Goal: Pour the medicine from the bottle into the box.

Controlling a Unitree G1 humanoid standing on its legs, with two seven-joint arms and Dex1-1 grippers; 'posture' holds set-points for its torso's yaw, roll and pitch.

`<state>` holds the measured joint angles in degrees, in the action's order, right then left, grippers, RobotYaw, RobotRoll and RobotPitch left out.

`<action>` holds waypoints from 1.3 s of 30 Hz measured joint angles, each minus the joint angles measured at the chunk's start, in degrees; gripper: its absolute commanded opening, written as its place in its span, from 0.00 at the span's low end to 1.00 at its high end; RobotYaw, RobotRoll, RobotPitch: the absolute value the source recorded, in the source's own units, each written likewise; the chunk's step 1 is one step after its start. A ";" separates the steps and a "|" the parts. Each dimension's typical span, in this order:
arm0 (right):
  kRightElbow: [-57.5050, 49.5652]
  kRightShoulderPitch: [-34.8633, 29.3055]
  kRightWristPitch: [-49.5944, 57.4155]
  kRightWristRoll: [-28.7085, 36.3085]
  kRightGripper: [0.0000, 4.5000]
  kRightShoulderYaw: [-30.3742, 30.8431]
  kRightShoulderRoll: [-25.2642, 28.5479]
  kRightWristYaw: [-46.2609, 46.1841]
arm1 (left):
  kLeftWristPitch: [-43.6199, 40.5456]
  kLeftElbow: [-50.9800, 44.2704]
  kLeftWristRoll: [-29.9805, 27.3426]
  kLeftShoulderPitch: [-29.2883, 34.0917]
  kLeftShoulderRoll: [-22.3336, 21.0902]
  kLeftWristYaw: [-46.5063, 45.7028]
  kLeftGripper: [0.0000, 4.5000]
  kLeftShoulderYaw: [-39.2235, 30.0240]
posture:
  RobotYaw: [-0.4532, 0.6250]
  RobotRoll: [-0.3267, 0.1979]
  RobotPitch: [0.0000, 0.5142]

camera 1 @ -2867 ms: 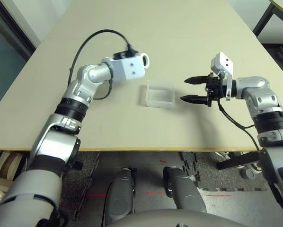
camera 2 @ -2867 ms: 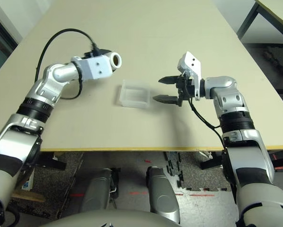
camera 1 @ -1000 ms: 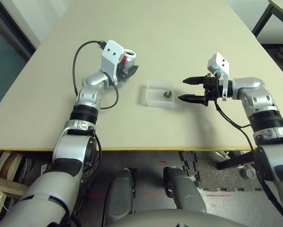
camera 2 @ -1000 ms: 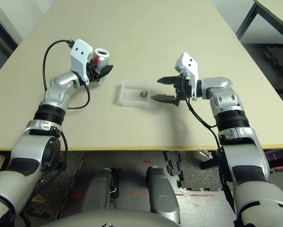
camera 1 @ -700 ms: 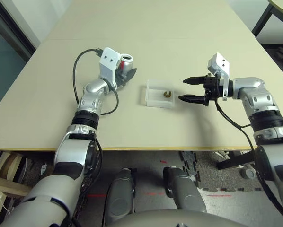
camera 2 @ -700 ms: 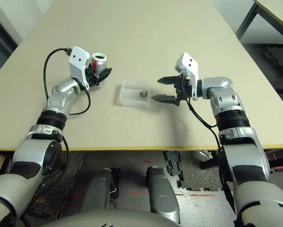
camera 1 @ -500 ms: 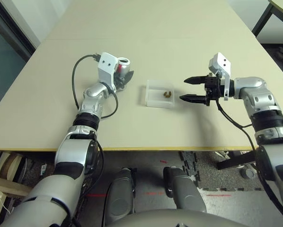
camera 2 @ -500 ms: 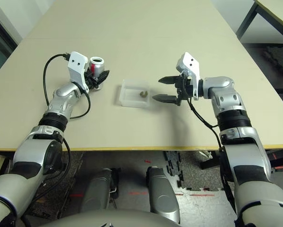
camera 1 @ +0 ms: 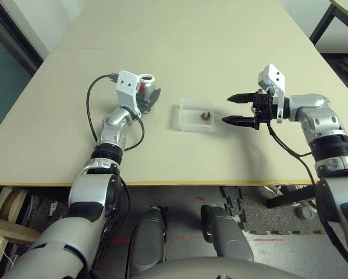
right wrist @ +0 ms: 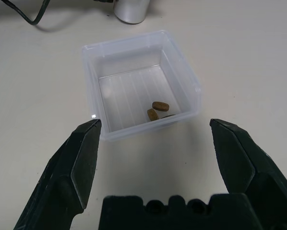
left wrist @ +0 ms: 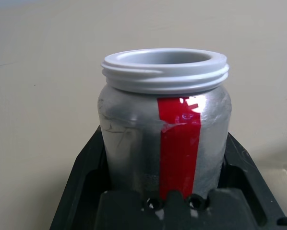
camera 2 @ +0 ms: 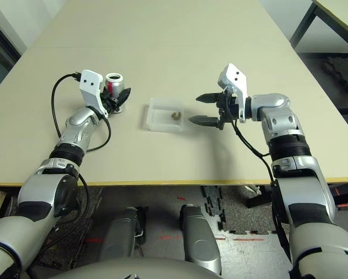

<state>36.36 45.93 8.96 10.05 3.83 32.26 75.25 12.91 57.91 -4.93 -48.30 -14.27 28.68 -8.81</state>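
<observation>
My left gripper (camera 1: 146, 96) pinching bottle (camera 1: 146, 84) upright, mouth open, left of box (camera 1: 197, 115). Medicine (right wrist: 156, 109) lies inside box. Right gripper (camera 1: 238, 108) right of box, fingers spread, empty. Next, I judge: set bottle down, release.

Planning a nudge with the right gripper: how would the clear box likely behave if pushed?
The box looks like thin clear plastic holding only the small medicine pellets, so it is probably light and would slide easily on the smooth table. Its low, wide shape makes tipping unlikely. The thin walls may flex if squeezed.
</observation>
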 measured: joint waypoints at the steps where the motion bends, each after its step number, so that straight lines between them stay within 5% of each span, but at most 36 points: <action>1: -0.01 0.00 0.00 0.00 1.00 0.00 0.00 -0.02 | 0.08 0.00 -0.02 0.05 0.04 -0.01 0.60 -0.10 | 0.39 0.62 0.32; 4: -0.04 0.00 0.00 0.00 1.00 0.00 0.00 -0.12 | 0.68 -0.02 -0.11 0.33 0.20 -0.30 0.60 -0.13 | 0.39 0.62 0.32; 9: -0.04 0.00 0.00 0.00 1.00 0.00 0.00 -0.29 | 0.97 -0.34 -0.54 1.91 0.50 -1.07 0.99 -0.21 | 0.39 0.62 0.32; 22: 0.50 0.30 -0.82 -0.09 1.00 0.00 -1.05 -0.47 | -0.91 -9.61 -1.78 7.47 0.76 -2.38 0.99 -0.22 | 0.41 0.62 0.32; 39: 4.19 1.93 -2.93 -0.83 1.00 0.08 -1.71 -0.59 | -16.62 -42.41 -5.26 25.58 0.06 -2.21 0.99 0.73 | 0.42 0.62 0.32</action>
<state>40.55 47.86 6.03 9.22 3.91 30.55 74.66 -3.71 15.50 -10.19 -22.72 -14.20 26.47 -8.08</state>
